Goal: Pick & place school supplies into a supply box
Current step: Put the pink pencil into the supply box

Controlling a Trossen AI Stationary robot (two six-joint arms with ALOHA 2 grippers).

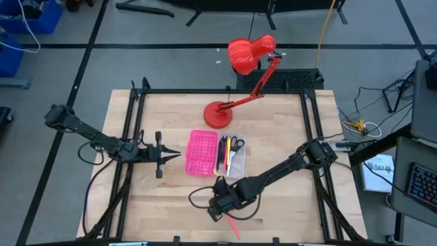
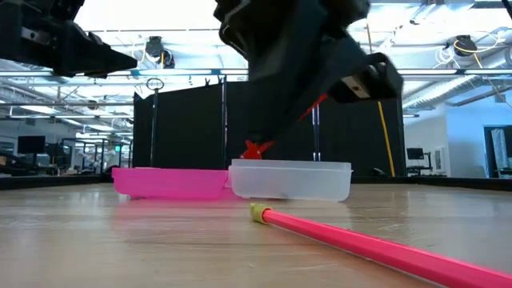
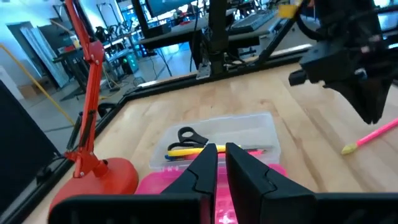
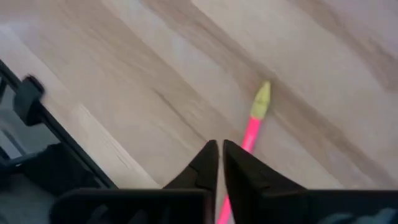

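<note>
Only the high and left wrist views show scissors [image 3: 189, 135] inside the box [image 3: 267, 127]; right end effector [image 4: 219, 151] narrow above the pink pencil [image 4: 254, 121].

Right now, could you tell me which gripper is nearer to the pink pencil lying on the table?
Right. The right gripper hangs directly over the pink pencil, while the left gripper waits beyond the supply box's pink half.

- My high view looks straight down on the table [image 1: 171, 198].
- My low view sits at tabletop level; both show the supply box [image 2: 232, 182].
</note>
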